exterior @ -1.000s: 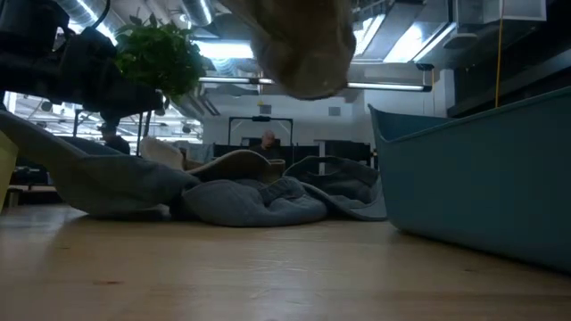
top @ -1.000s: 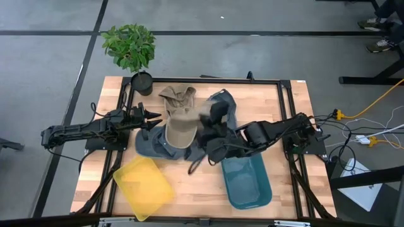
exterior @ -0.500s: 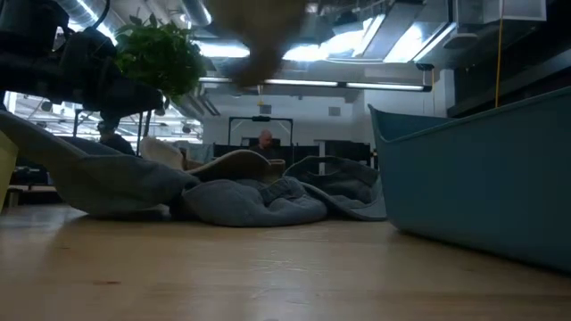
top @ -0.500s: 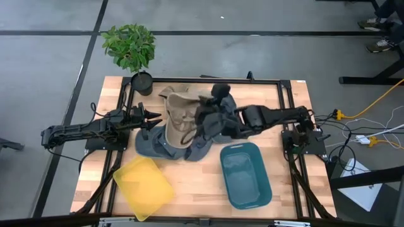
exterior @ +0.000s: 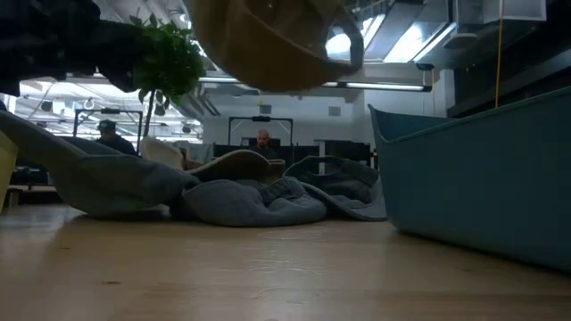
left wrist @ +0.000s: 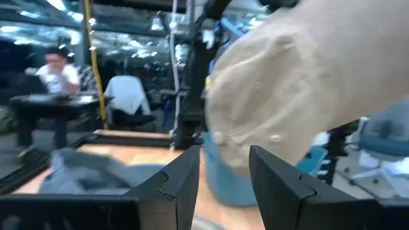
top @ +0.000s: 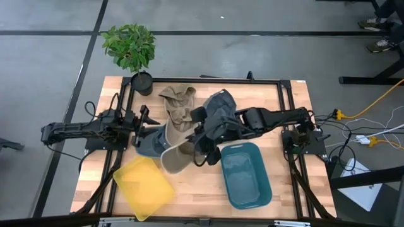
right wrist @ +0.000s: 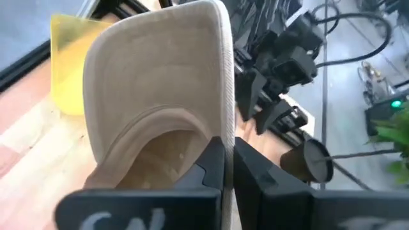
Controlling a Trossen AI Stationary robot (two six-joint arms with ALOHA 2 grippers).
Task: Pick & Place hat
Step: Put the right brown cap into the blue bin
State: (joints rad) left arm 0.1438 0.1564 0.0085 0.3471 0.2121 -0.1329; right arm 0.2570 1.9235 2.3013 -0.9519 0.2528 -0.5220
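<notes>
Landmark: the teal bin [top: 245, 173] is sitting on the wooden table [top: 290, 107], on the right arm's side; every place below is given from it.
Tan cap: the tan cap [top: 175, 148] is hanging clear of the table, just beside the teal bin on the side toward the left arm, its brim [right wrist: 220, 76] pointing away from the right wrist.
Right gripper: the right gripper [top: 203, 146] is reaching out past the teal bin's near corner, its jaws pinching narrow on the rim of the tan cap [right wrist: 160, 102].
Left gripper: the left gripper [top: 140, 125] is rising well apart from the teal bin, beyond the tan cap, its fingers [left wrist: 185, 182] standing partly apart with nothing between them and pointing at the crown [left wrist: 300, 89].
Hat pile: a heap of grey hats [top: 218, 116] and one more tan hat [top: 178, 99] is lying on the table behind the teal bin.
Yellow bin: the yellow bin [top: 143, 186] is lying at the same table edge as the teal bin, on the far side of the held cap.
Plant: a potted plant [top: 130, 47] is standing off the table's far corner, diagonally across from the teal bin.
Room: in the low view, people [exterior: 264, 141] are sitting at desks far behind the table.
</notes>
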